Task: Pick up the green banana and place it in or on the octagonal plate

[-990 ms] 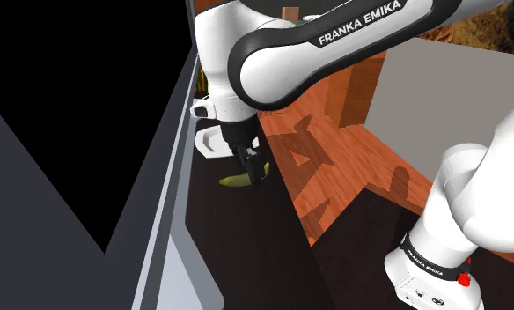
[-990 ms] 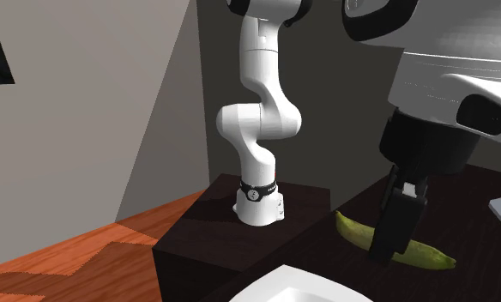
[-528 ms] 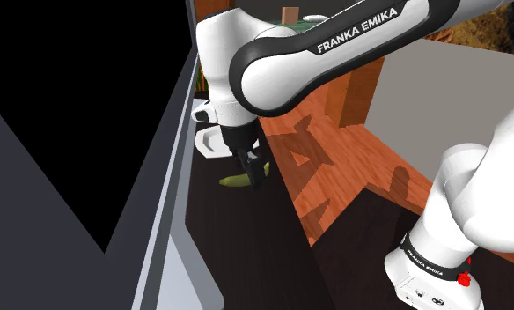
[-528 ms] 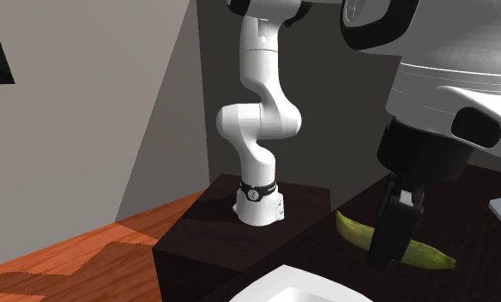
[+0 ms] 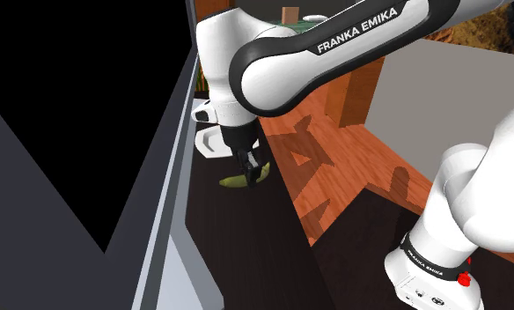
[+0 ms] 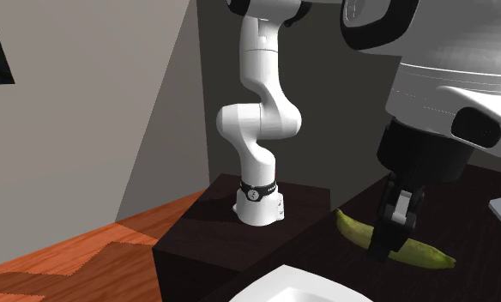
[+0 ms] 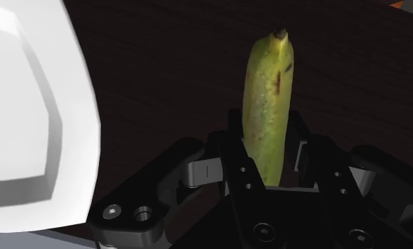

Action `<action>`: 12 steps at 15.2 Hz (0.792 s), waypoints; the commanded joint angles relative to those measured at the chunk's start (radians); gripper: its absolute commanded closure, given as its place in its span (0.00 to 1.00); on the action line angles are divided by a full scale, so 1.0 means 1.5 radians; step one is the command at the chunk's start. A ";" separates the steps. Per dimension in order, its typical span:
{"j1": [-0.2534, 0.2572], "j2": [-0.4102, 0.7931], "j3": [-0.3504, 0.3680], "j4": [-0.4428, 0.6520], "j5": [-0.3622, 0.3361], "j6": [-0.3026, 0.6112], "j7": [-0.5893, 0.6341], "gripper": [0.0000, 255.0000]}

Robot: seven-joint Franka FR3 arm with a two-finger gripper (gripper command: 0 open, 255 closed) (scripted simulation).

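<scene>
Claw (image 7: 267, 159) is clamped across the green banana (image 7: 270, 78) around its middle. The fruit's long axis runs straight out ahead of the fingers, low over the dark counter (image 7: 163, 64). The white octagonal plate (image 7: 28, 120) sits near, to one flank of the banana, so the carry is probably short and sideways.

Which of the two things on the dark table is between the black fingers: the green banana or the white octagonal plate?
The green banana, clasped by the black gripper; the white octagonal plate lies apart, untouched.
</scene>
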 commanded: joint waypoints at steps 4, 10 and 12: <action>0.000 -0.003 0.000 0.006 0.001 -0.009 -0.001 1.00; -0.001 -0.016 -0.003 0.048 0.003 -0.063 -0.004 1.00; -0.001 -0.019 -0.003 0.062 0.003 -0.081 -0.005 1.00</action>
